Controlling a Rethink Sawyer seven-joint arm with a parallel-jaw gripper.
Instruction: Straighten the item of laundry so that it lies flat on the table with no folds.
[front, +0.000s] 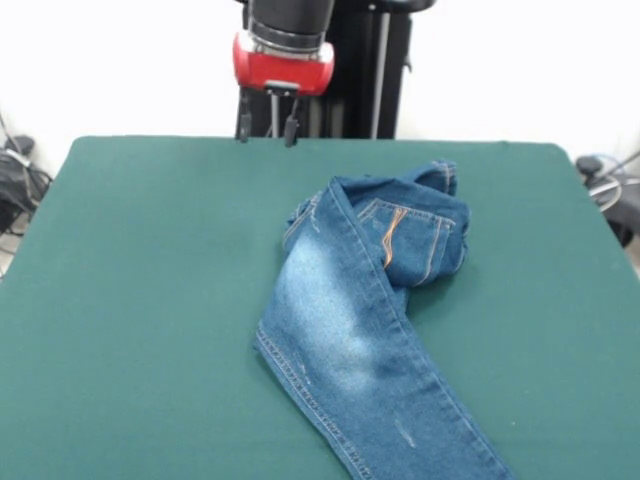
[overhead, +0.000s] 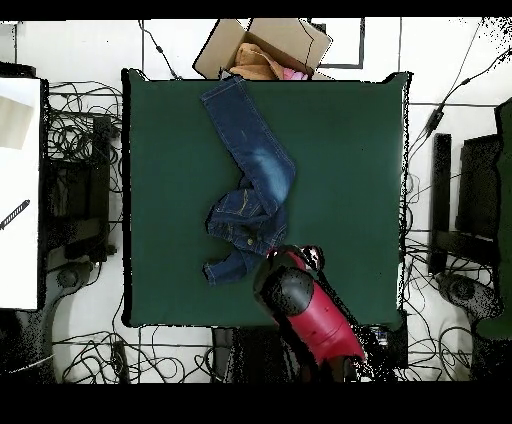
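Observation:
The blue denim jeans (front: 370, 310) lie on the green table (front: 130, 300), right of its middle. One faded leg runs slantwise, down and to the right, to the near edge. The waist and the other leg are bunched and folded over at the far end (front: 420, 235), with an orange-stitched pocket showing. My gripper (front: 267, 128) hangs over the table's far edge, left of and behind the jeans, open and empty, not touching them. In the overhead view the jeans (overhead: 250, 180) stretch from the top edge toward the arm's red and black wrist (overhead: 290, 290), which hides the gripper.
A cardboard box (overhead: 270, 45) with clothes stands off the table beyond the leg's end. The black pedestal (front: 370, 70) rises behind the gripper. Cables (overhead: 80, 130) lie on the floor around the table (overhead: 350, 180). A white surface (overhead: 20, 190) stands at the left.

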